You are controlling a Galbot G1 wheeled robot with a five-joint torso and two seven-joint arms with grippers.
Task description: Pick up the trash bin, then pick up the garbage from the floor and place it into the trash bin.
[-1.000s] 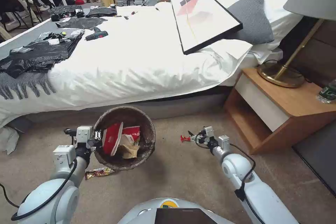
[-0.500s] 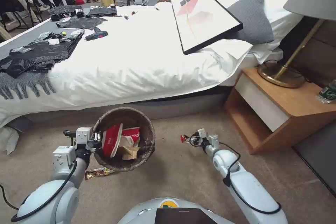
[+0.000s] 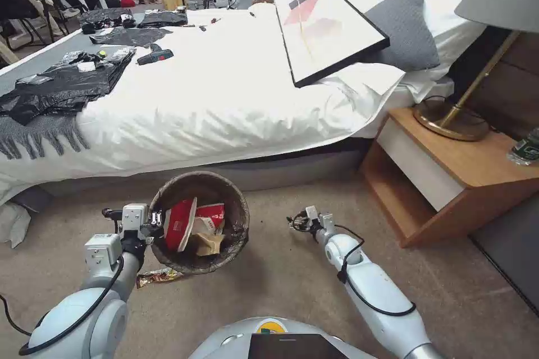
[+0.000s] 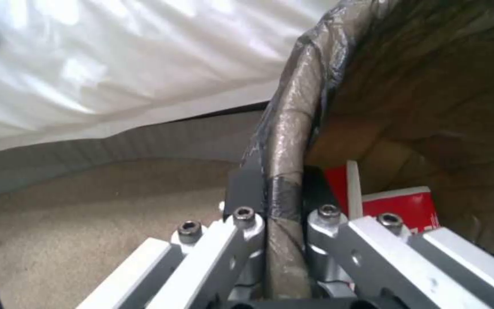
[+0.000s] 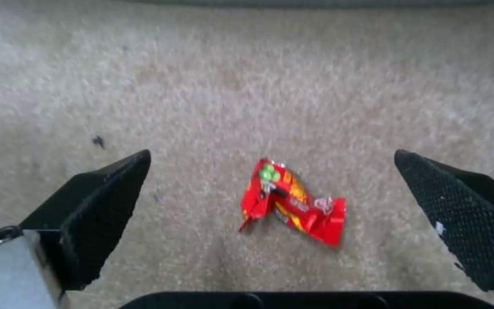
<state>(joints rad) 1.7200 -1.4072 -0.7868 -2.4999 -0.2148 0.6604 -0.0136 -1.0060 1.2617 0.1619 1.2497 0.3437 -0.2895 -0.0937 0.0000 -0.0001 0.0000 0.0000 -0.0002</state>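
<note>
The trash bin [image 3: 242, 219], a round basket lined with a dark bag, hangs just above the carpet. My left gripper [image 3: 155, 217] is shut on its near-left rim. In the left wrist view the bagged rim [image 4: 286, 141] sits pinched between the fingers of the left gripper [image 4: 284, 201]. Red-and-white packets [image 3: 181, 223] and a brown paper bag [image 3: 209, 242] lie inside the bin. My right gripper [image 3: 293, 221] stands open low over the carpet to the right of the bin. In the right wrist view a crumpled red wrapper [image 5: 293, 201] lies on the floor between the fingers [image 5: 104, 206] of the right gripper [image 5: 271, 153], untouched.
A foil snack wrapper [image 3: 159, 276] lies on the carpet by the bin's near-left side. The bed [image 3: 224, 101] runs along the far side, with black plastic sheets [image 3: 62, 87] and a framed picture [image 3: 325, 25] on it. A wooden nightstand [image 3: 449, 179] with a lamp [image 3: 449, 120] and a bottle [image 3: 526, 148] stands at right.
My right arm has swung left and lower, bringing its open gripper over the red wrapper, which it now covers in the head view. The left gripper and the bin have stayed put.
</note>
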